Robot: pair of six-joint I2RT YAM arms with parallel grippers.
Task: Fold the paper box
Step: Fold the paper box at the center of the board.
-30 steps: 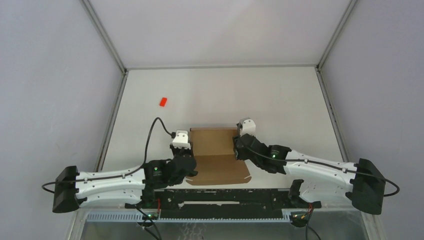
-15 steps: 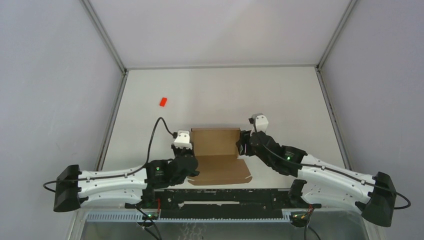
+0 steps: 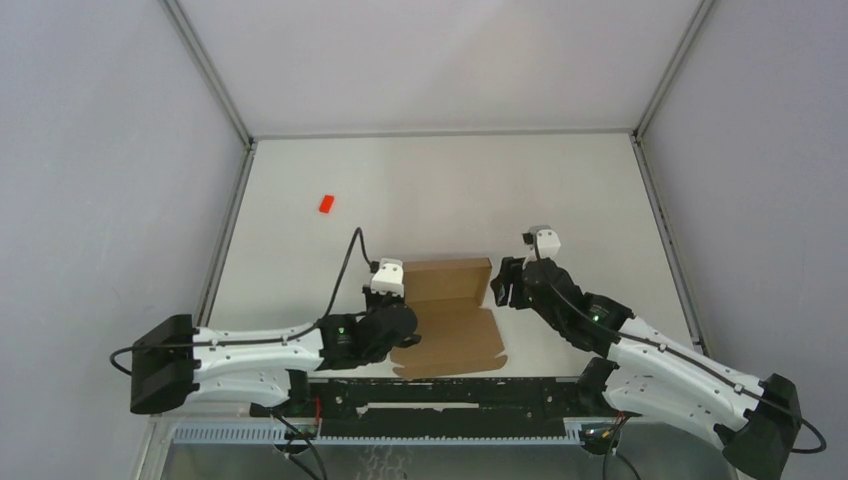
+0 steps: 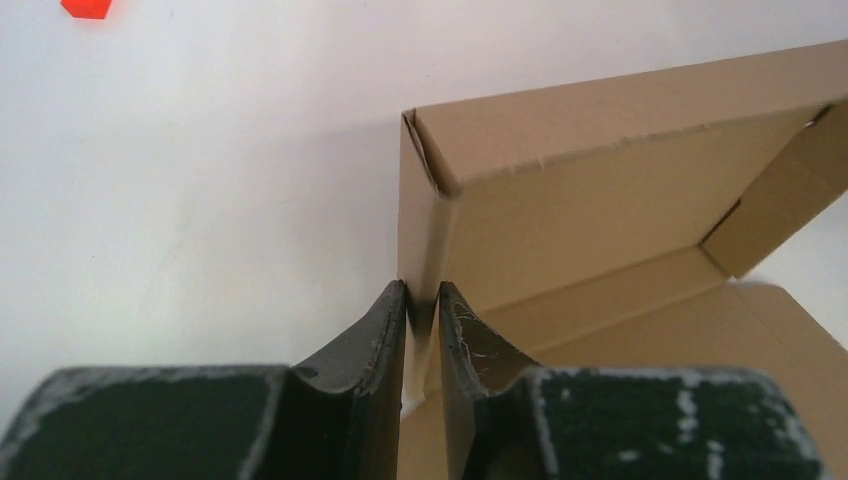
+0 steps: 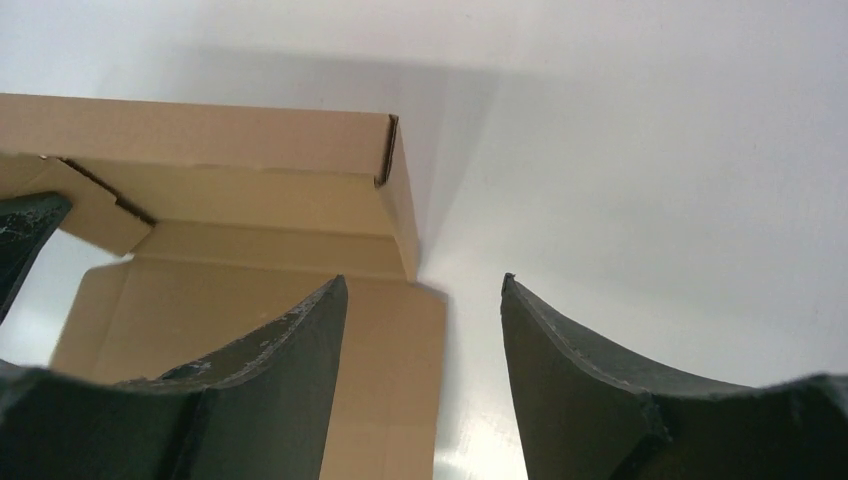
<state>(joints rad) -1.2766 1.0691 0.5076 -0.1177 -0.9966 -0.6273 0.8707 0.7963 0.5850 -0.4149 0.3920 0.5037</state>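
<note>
A: Arm finish?
B: Left arm [image 3: 250,350] and right arm [image 3: 675,362]: white shells, black joints, black base blocks, small green light each
A: Cabling, fingers?
B: Black cable [image 3: 345,262] loops off left wrist; fingers [image 5: 270,360] dark, curved, scuffed

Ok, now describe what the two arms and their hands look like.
The left arm and right arm have white shells with black joints. Each wrist carries a white camera housing, and a black cable loops to the left one. The left hand and right hand have dark, curved fingers, scuffed pale along the edges.
</note>
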